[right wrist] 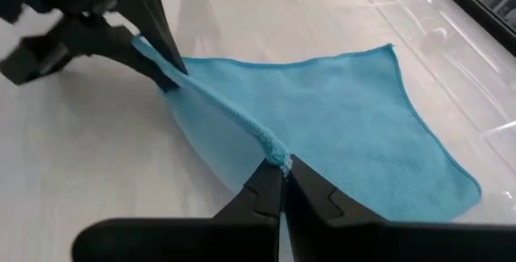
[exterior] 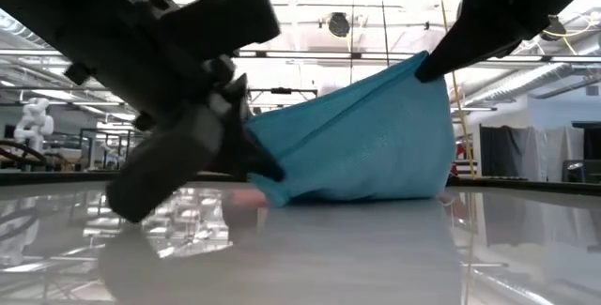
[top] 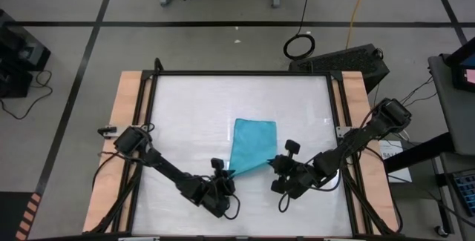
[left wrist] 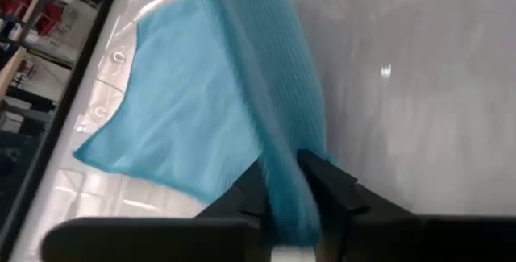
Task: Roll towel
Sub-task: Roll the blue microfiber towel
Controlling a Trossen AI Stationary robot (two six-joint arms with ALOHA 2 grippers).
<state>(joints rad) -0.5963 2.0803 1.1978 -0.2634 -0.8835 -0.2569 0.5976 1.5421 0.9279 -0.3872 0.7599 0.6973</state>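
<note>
The turquoise towel (top: 252, 141) lies mid-table with its far part flat on the white tabletop (top: 185, 115) and its near edge raised. My left gripper (top: 228, 174) is part open around the towel's near-left corner, low over the table. My right gripper (top: 272, 161) is shut on the near-right corner and stands higher, as the low view shows (exterior: 427, 68). The right wrist view shows the left gripper's fingers (right wrist: 165, 64) at the far end of the raised edge. My left gripper has the towel's near-left corner (left wrist: 284, 169) between its two part-open fingers, slanting down from the table's near-left side. The corner is bunched, so layers cannot be counted. It is lifted a little off the table. The edge runs taut from it toward the other gripper. My right gripper pinches the towel's near-right corner (right wrist: 278, 159) at its fingertips, slanting down from the near-right side. That corner is held clear of the table, higher than the left one. The cloth slopes from it down to the part lying flat (right wrist: 379, 141).
Black frame bars and wooden side boards (top: 126, 122) border the tabletop. Bare white surface lies left, right and beyond the towel. A cable ring (top: 299, 46) and a dark case (top: 349, 61) sit on the floor past the far edge.
</note>
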